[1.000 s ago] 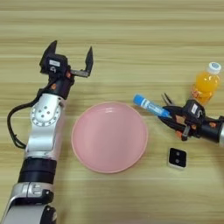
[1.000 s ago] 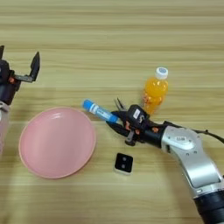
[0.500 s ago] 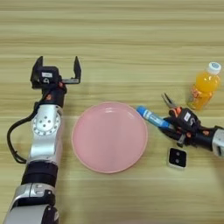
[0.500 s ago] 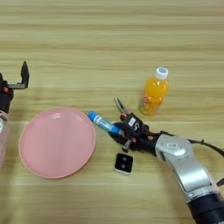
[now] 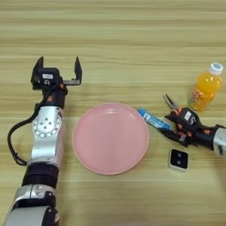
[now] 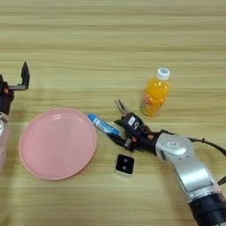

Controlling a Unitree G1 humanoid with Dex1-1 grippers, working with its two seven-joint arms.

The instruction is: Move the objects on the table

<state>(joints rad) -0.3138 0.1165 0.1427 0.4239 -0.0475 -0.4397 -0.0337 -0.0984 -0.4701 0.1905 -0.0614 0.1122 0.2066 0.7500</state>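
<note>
Down at the right of the frame, the right hand [image 6: 118,130] reaches in from the lower right corner toward the centre, its black fingers opening around the right end of the blue-and-white tube [image 6: 102,125]. The tube lies slanted, its free blue end pointing up-left and ending just beside the right rim of the pink plate [image 5: 110,138]. The tube rests on the tabletop [image 5: 123,39]. Just above the hand the grey tips of the pliers [image 6: 120,106] stick out toward the upper left; their handles are hidden behind the hand, so whether the hand touches them cannot be told.

Just below the right hand sits the small black square block [image 6: 125,165], flat on the wood and apart from the fingers. Up and to the right of the hand stands the orange-drink bottle [image 6: 154,93], upright, white cap on, near the pliers' tips but not touching them.

The pink plate lies flat in the middle of the frame, nothing on it.

At the upper left, the left hand [image 5: 57,70] is above and left of the plate, well apart from the other things, with its two black fingers spread wide and holding nothing. Its silver forearm runs down the left side to the lower left corner.
</note>
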